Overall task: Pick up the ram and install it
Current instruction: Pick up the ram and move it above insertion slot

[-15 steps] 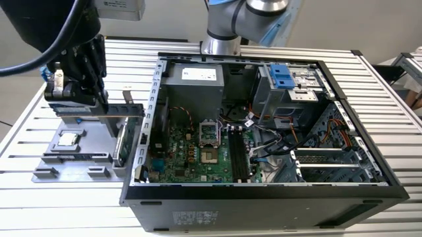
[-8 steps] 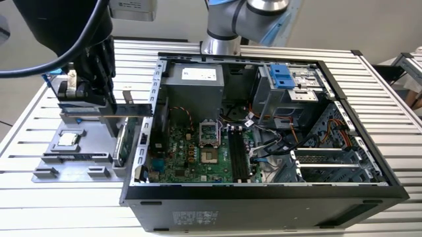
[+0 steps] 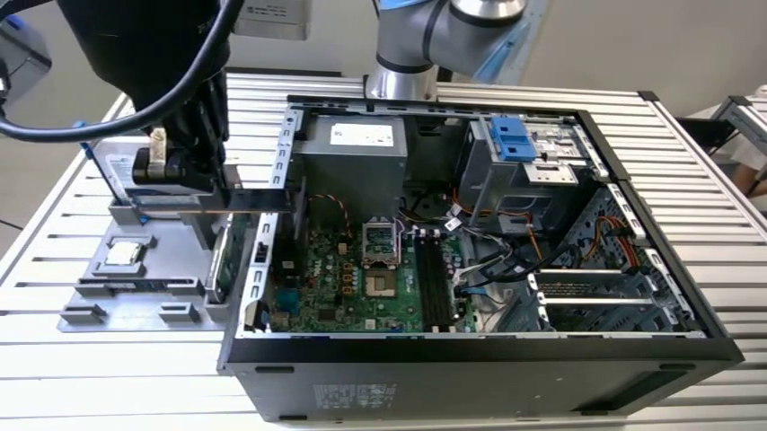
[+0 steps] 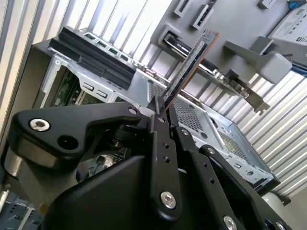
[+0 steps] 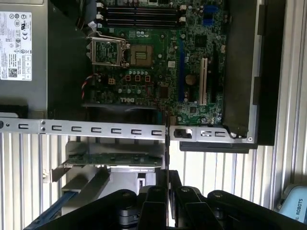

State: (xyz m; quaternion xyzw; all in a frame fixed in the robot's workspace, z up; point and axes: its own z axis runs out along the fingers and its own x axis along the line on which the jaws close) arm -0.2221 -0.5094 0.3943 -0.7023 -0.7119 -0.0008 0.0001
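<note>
We see the arm reaching down at the exterior view's left, outside the open case (image 3: 480, 355) and above the grey tray (image 3: 180, 242). The gripper (image 4: 160, 109) is clamped on the ram (image 4: 192, 60), which juts out past the fingertips, lifted off the tray. The case's side wall (image 5: 96, 128) stands between the ram and the motherboard (image 3: 359, 278) with its long black slots (image 3: 434, 278). A green card (image 5: 115, 159) and a small chip (image 3: 126, 254) sit in the tray
</note>
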